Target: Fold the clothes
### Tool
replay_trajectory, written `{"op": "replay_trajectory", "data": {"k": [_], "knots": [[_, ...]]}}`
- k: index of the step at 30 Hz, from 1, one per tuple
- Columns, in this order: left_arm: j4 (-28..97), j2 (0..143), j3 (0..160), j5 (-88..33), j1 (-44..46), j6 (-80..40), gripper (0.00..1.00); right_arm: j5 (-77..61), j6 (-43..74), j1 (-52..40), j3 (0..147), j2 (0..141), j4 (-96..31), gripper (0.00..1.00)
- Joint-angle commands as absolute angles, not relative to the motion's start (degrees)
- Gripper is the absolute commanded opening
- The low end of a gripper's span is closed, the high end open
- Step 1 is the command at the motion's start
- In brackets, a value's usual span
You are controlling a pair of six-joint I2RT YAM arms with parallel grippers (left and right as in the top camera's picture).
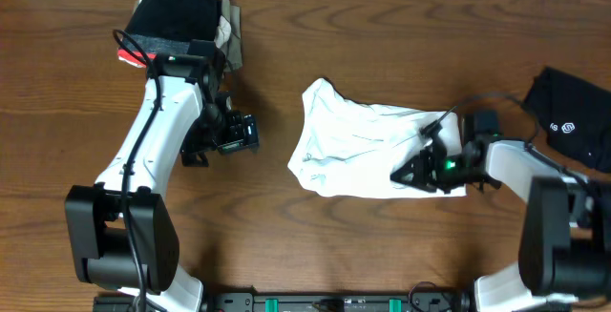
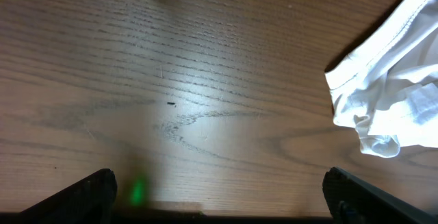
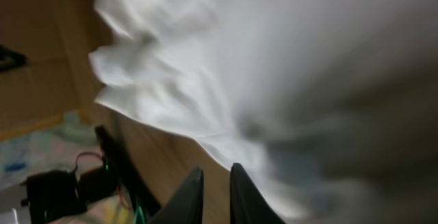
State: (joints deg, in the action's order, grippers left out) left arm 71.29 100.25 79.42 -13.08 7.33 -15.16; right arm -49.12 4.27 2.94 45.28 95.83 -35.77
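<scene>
The white shirt (image 1: 363,150) lies mostly flat at the middle of the table. It also shows in the left wrist view (image 2: 390,94) and in the right wrist view (image 3: 274,59). My left gripper (image 1: 239,133) is open and empty over bare wood left of the shirt, its fingers wide apart (image 2: 219,203). My right gripper (image 1: 410,171) is at the shirt's lower right edge. Its fingers (image 3: 217,172) are almost together, with only wood showing between the tips and the cloth edge just beside them. A black garment with a white logo (image 1: 573,126) lies at the far right.
A pile of dark and light clothes (image 1: 177,11) sits at the back left, behind my left arm. The wooden table (image 1: 286,255) runs under everything. Cables and gear show beyond the table edge in the right wrist view (image 3: 61,183).
</scene>
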Motion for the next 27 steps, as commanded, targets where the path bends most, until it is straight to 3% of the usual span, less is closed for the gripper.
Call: {"op": "replay_trajectory", "data": {"k": [1,4,7,21,27], "knots": [[71.33,100.33,79.72,-12.43,7.14,-14.70,0.98,-46.48,6.94,2.83,50.98,88.49,-35.97,0.22],[71.35,100.33,79.72,-12.43,7.14,-14.90,0.98,-42.06,8.14,2.83,53.56,86.17,-34.74,0.30],[71.35,100.33,79.72,-13.02,7.14,-14.87,0.98,-40.88,8.12,2.81,53.76,87.13,-32.97,0.31],[69.25,100.33,79.72,-16.08,7.20,-14.85,0.98,-40.77,8.38,2.76,53.58,107.46,-16.99,0.29],[64.90,100.33,78.94,-17.04,8.88,-14.39,0.98,-40.64,9.37,3.73,55.88,104.81,-20.36,0.26]]}}
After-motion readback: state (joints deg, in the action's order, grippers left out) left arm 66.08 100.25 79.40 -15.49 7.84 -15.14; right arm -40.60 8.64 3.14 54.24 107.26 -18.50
